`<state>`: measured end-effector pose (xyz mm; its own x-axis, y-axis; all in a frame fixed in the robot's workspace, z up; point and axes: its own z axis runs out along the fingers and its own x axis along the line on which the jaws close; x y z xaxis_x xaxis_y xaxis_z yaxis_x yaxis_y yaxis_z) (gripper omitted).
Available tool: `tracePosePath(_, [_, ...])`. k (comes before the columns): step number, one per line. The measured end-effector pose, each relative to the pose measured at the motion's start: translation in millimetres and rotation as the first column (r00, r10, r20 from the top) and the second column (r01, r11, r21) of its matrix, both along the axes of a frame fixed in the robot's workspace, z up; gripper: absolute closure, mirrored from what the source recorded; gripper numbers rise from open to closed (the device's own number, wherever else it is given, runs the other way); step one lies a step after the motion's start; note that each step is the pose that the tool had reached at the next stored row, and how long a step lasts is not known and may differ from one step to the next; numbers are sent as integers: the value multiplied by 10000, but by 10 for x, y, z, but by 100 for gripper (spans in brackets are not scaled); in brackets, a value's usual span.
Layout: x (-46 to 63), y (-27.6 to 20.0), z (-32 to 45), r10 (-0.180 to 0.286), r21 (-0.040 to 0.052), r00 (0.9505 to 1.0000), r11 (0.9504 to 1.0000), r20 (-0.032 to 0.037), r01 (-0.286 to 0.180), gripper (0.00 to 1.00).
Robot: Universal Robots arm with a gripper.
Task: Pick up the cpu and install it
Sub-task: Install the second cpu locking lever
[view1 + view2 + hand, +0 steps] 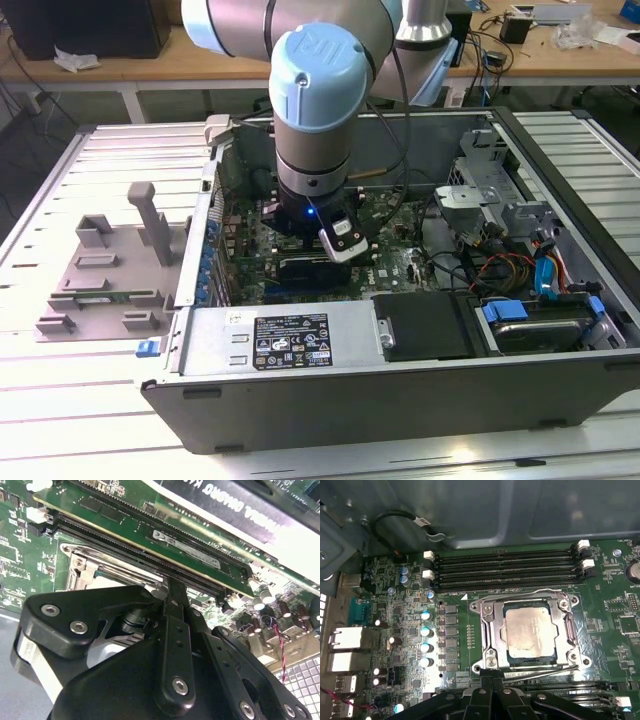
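One cpu seated in socket, arm low over board

One cpu (528,633), pale silver top, lies flat inside the metal-framed socket (487,630) on the green motherboard (615,600), in the first wrist view. Nothing grips it. Socket frame surrounds it on all sides. Four empty memory slots (505,570) run just beside the socket. Gripper (492,677) sits at the socket's edge, its black linkage close together; the jaws are shut, holding nothing. In the second wrist view the gripper (172,587) tip is near a memory stick (150,535). Exterior view: arm (312,110) reaches down into the open case (400,390); grey tray (100,285) sits well apart at the exterior view's left.
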<state>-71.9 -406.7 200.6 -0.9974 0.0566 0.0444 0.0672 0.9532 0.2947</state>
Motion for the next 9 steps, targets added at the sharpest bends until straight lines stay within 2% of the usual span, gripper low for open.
tracePosePath(3, [0,12,-6,-1,78,10000,10000,18,1,89])
tracePosePath(5, [-2,24,-15,-1,166,10000,9999,46,0,89])
tracePosePath(9, [-5,23,-26,-1,167,10000,9999,57,0,89])
